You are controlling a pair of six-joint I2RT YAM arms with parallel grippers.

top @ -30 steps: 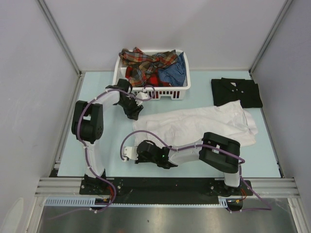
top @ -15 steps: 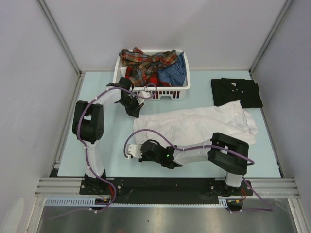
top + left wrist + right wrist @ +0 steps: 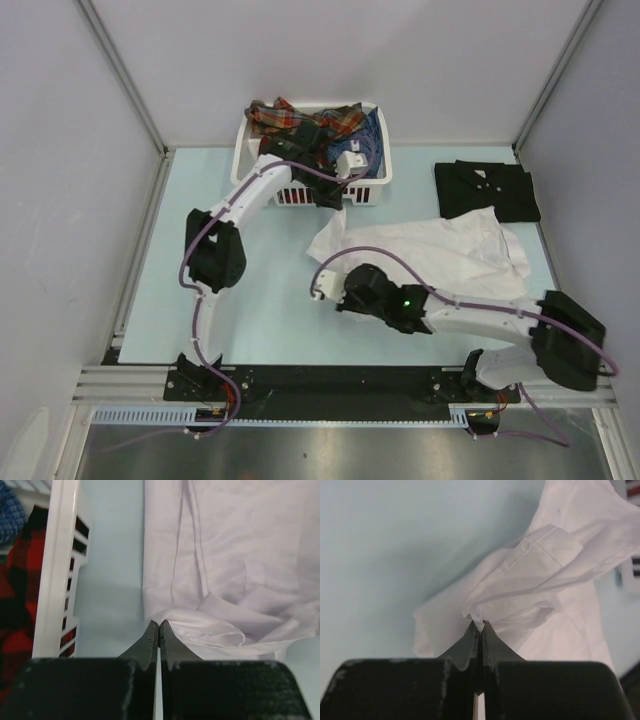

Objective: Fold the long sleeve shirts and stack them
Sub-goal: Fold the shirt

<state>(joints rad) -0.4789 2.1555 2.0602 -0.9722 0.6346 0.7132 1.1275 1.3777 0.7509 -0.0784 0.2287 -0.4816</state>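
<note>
The white long sleeve shirt (image 3: 440,250) lies crumpled across the right middle of the table; it also shows in the left wrist view (image 3: 240,555) and the right wrist view (image 3: 555,565). My left gripper (image 3: 330,198) (image 3: 158,625) is shut on its far left edge, just in front of the basket. My right gripper (image 3: 335,285) (image 3: 480,625) is shut on a bunched corner of its near left edge, lifted off the table. A black shirt (image 3: 487,190) lies folded at the back right. Plaid shirts (image 3: 290,120) and a blue shirt (image 3: 372,130) fill the basket.
The white slatted basket (image 3: 240,150) stands at the back middle; its wall (image 3: 57,570) is close behind my left gripper, with red plaid cloth (image 3: 20,580) behind the slats. Metal frame posts bound the table on both sides.
Both grippers have moved to the right with the white shirt's left end. The left arm has stretched out toward the basket's front right corner, and the shirt now covers less of the table.
</note>
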